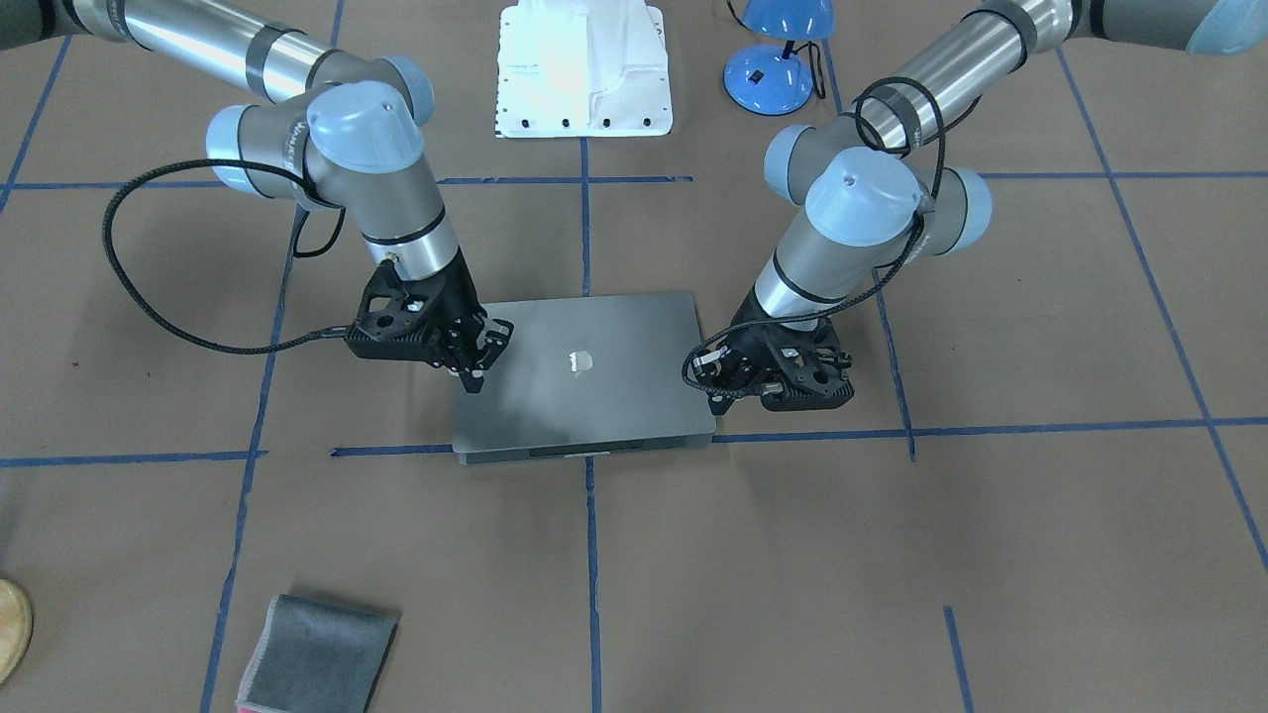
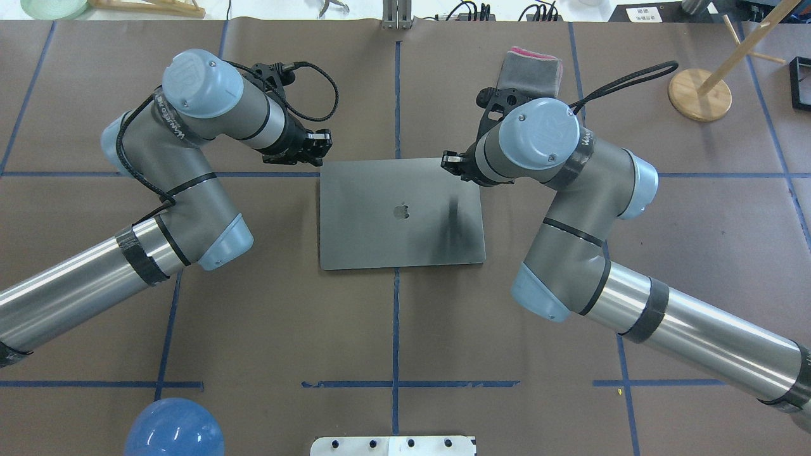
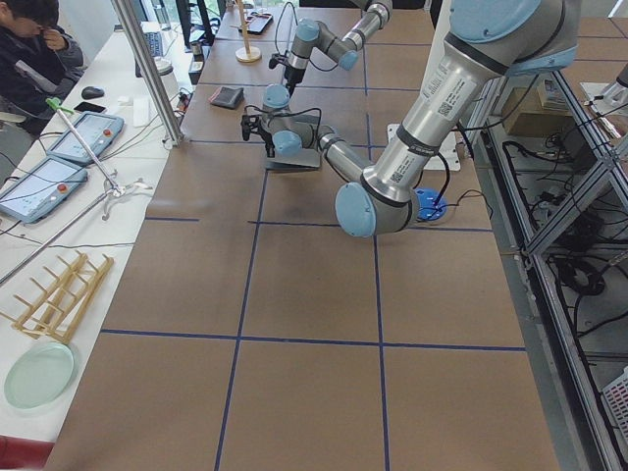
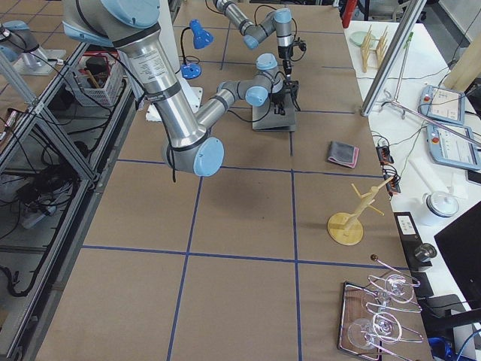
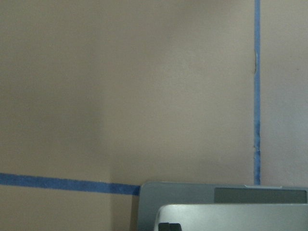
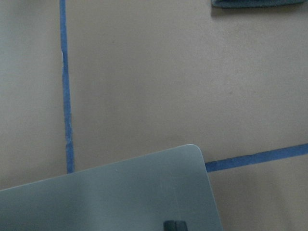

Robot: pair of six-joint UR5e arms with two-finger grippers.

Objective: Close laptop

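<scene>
Now, the slim grey metal laptop (image 1: 584, 381) lies slightly open mid-table; the right end effector (image 1: 474, 374) and left end effector (image 1: 717, 394), fingers pressed together at its operator-side corners, should press evenly; no sliding.

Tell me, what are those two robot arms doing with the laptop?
They are closing the laptop. Its lid is still slightly open. The right hand is at one side of the lid, fingertips over it; the left hand is just off the opposite side. Neither visibly grips anything.
</scene>
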